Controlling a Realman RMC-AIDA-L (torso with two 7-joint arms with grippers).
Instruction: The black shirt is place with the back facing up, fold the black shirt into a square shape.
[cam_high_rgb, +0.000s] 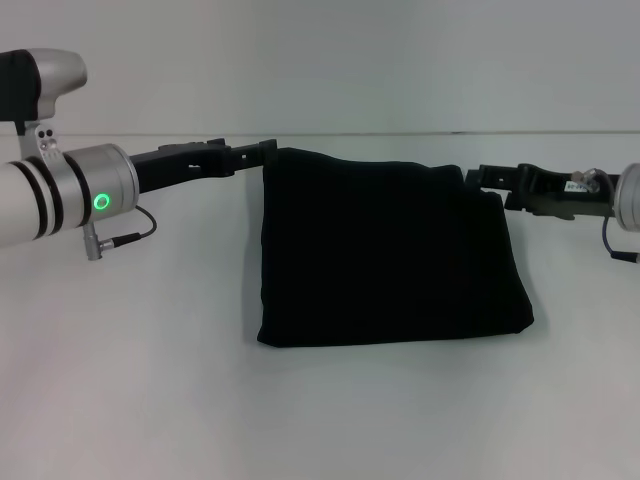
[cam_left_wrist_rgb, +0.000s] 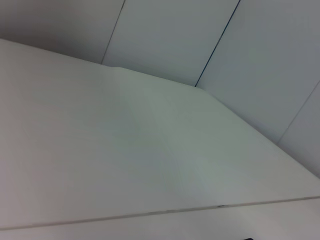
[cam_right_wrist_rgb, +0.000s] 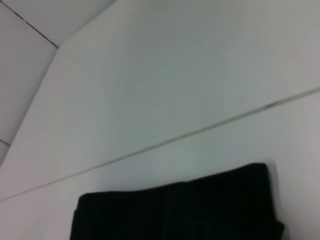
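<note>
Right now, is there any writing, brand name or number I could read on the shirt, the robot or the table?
No text can be read here.
Black shirt: plain black fabric faces up, no lettering visible.
Right hand: a small pale label sits on the arm just behind it, too small and blurred to read.
Left arm: only a glowing green ring light, no words.
White table: no markings.

My count from the remote station: one black shirt (cam_high_rgb: 385, 250), folded, on one white table (cam_high_rgb: 130, 370). Two grippers, left gripper (cam_high_rgb: 262, 150) and right gripper (cam_high_rgb: 475, 176), one at each far corner of the shirt.
</note>
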